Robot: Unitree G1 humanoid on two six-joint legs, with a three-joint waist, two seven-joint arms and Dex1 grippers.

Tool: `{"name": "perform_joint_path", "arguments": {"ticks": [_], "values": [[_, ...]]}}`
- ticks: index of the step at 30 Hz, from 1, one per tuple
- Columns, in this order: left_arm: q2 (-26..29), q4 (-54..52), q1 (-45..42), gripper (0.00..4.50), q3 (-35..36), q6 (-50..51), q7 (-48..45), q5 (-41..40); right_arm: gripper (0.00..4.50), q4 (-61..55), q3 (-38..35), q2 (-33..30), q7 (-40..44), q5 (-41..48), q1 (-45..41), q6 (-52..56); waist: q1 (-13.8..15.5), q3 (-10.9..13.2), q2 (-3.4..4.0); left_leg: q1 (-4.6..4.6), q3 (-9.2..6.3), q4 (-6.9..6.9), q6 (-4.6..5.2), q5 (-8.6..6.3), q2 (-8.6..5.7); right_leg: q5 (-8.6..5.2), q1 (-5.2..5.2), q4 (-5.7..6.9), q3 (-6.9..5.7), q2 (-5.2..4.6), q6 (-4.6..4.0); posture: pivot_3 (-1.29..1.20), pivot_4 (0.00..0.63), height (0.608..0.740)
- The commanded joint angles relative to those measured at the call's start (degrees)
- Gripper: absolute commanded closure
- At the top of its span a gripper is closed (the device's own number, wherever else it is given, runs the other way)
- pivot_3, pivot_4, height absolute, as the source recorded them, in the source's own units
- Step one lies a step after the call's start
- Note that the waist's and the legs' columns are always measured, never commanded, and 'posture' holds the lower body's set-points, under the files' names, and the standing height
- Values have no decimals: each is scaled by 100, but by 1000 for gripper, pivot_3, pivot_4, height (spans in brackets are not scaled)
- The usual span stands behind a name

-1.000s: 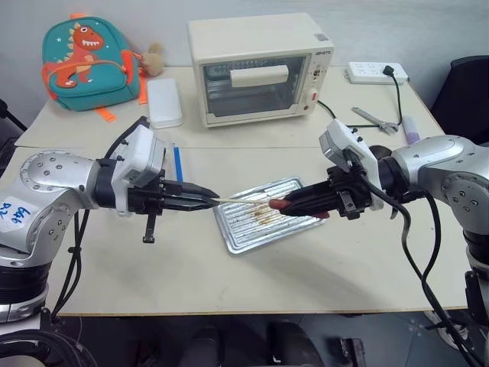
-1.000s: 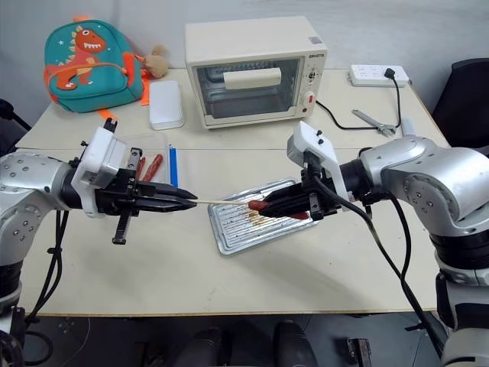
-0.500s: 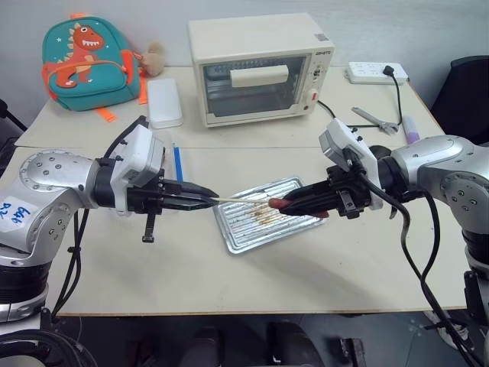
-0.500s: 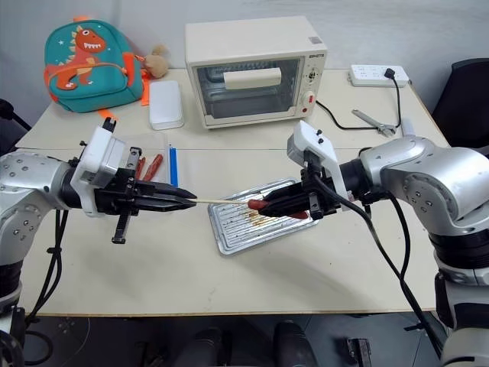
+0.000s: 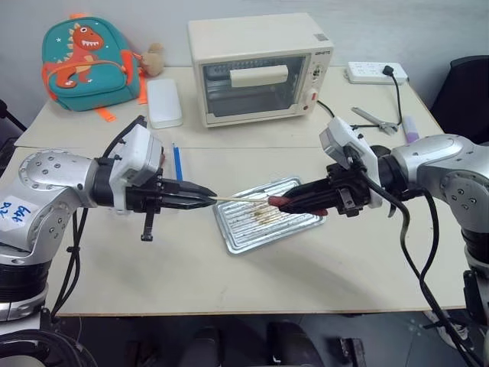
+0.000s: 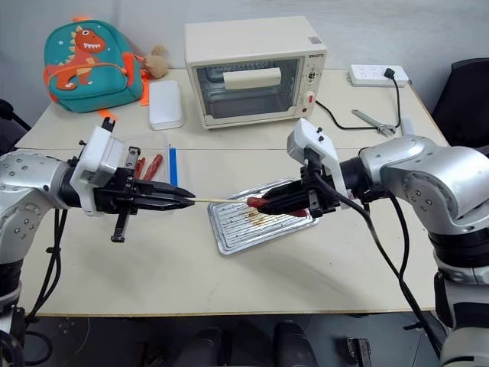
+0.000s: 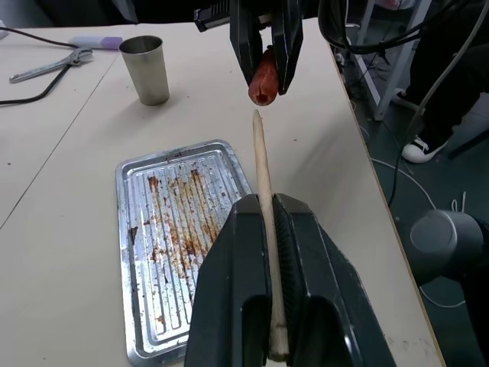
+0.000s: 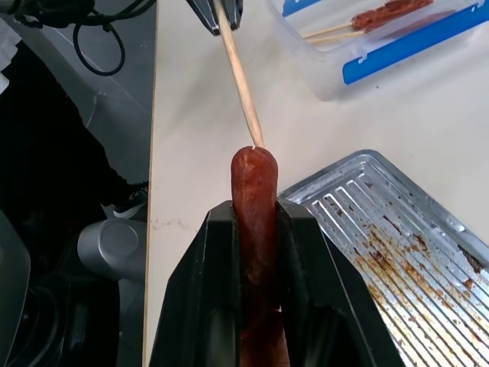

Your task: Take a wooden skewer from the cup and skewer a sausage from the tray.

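1. Since a second ago the right gripper (image 5: 284, 203) has edged slightly left, and the skewer's tip still sits right at the end of the sausage; the left gripper (image 5: 206, 199) has edged slightly left too.
2. Above the near half of the table (image 5: 191, 275), the left gripper is clamped on the wooden skewer (image 5: 241, 198), which runs level out to the right from between its black fingers.
3. The right gripper, facing left, is pinched on the dark-red sausage (image 8: 254, 199); the sausage's rounded end pokes out toward the skewer's point, and whether the point has gone in I cannot tell.
4. Below the two, the silver tray (image 5: 244, 233) lies flat, its ridged bottom streaked with brown grease.
5. In the left wrist view the steel cup (image 7: 146, 69) stands upright on the table beyond the tray.
6. On the left of the table sits a clear plastic tray with blue edges (image 8: 405, 46), holding skewered sausages.
7. At the far side stand a cream toaster oven (image 5: 260, 67), a white box (image 5: 164, 102) and a dinosaur backpack (image 5: 85, 63).
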Motion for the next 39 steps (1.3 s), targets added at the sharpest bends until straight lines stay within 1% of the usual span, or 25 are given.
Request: {"name": "perform_joint_path", "arguments": {"ticks": [1, 7, 14, 20, 39], "values": [[10, -118, -149, 4500, 39, -89, -15, -5, 3873, -118, -277, 17, -34, 152, -112, 34, 1, 0, 0, 0, 0, 0, 0, 0, 0, 0, 0, 0, 0, 0, 0, 0, 150, 740], [-28, -99, -212, 4500, -11, -110, -11, 10, 3873, -165, -241, 36, -71, 190, -102, 24, 0, 0, 0, 0, 0, 1, 0, 0, -1, 0, 0, 1, 0, 0, 0, 0, 150, 740], [111, 11, -188, 4500, 96, -161, -105, 60, 3873, -119, -208, -133, 2, 25, 31, -103, 1, 0, 0, 0, 1, 1, 0, 0, -1, 0, -1, 1, 0, 0, 0, 0, 150, 740], [119, 33, -207, 4500, 108, -185, -125, 96, 3873, -113, -192, -175, 34, -27, 99, -155, -1, 0, 0, 0, 1, 1, 0, 0, -1, 0, -1, 2, 1, 0, 0, 0, 150, 740], [62, 31, -278, 4500, 60, -224, -130, 118, 3873, -198, -178, -154, 60, -106, 216, -224, 0, 0, 0, 0, 1, 2, 0, 0, -1, 0, -1, 3, 1, 0, 0, 0, 150, 740]]}}
